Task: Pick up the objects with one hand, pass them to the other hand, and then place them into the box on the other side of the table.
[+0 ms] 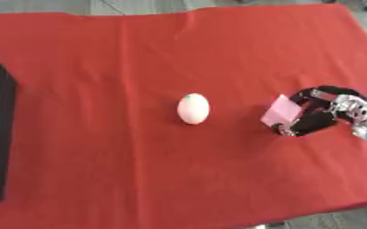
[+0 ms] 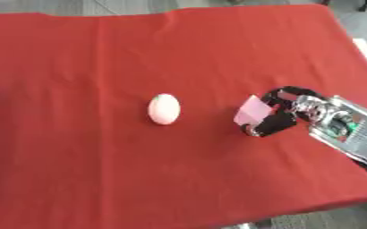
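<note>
Pink, cube-shaped block [image 2: 253, 110] sits pinched in our right hand [image 2: 284, 112]; we judge it light, best passed by its free side.

Table cover [image 1: 218, 53]: red cloth, matt, lightly creased. Round object [image 1: 193, 108]: pale, smooth, faint sheen. Pink piece [image 2: 253, 111]: cube-shaped, matt. Right hand [image 2: 284, 112]: black matt plastic with silver metal parts. Box [image 1: 0, 134]: black, matt walls.

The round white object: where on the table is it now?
The white object lies near the middle of the red cloth, apart from the right hand, which holds a pink item.
</note>
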`<state>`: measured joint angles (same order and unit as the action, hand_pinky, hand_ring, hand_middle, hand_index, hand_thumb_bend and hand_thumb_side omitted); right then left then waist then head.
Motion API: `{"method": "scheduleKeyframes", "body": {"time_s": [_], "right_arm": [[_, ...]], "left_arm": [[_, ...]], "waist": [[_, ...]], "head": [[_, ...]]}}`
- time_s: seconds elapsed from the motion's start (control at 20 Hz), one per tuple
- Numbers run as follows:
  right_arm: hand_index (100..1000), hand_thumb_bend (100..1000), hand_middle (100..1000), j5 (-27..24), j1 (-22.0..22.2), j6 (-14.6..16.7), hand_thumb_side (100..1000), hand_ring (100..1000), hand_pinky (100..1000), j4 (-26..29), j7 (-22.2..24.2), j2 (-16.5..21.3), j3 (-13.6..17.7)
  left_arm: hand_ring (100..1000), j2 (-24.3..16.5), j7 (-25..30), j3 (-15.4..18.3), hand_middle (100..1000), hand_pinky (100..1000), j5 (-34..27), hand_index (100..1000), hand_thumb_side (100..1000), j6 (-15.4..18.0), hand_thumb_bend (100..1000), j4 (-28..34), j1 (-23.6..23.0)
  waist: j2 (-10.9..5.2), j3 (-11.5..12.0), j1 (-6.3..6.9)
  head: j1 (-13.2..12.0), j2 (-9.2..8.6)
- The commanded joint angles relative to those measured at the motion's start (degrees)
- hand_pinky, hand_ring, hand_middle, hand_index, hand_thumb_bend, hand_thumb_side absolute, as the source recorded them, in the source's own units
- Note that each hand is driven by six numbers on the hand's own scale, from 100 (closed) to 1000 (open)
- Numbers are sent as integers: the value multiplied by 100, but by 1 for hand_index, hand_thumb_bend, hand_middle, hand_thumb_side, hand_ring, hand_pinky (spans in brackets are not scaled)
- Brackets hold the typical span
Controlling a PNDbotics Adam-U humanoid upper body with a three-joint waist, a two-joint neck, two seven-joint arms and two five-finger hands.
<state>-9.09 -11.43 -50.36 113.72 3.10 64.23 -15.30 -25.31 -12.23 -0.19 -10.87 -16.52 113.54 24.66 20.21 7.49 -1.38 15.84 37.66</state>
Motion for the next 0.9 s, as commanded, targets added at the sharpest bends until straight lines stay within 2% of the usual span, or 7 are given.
{"method": "scheduleKeyframes", "body": {"time_s": [0.05,0.3,0.4,0.9], "right_arm": [[865,375,825,-22,-65,-33,282,862,860,16,-39,102,12],[796,336,753,-151,-131,-114,173,850,842,-63,-232,48,4],[764,335,719,-242,-157,-148,104,840,837,-94,-354,22,-24],[618,271,560,-715,-229,-161,100,736,805,-237,-1101,-86,-100]], "left_arm": [[746,-80,24,13,759,908,-4,760,786,6,296,106,46],[749,-72,35,6,759,908,-3,758,787,1,292,106,46],[749,-69,42,1,760,908,-1,757,789,-4,290,106,46],[751,-57,64,-2,761,909,2,755,794,-10,285,106,40]], "waist": [[-79,7,7],[-79,13,4],[-77,21,5],[-70,44,-8]], "head": [[28,-49],[4,-51],[-8,-67],[-65,-198]]}}
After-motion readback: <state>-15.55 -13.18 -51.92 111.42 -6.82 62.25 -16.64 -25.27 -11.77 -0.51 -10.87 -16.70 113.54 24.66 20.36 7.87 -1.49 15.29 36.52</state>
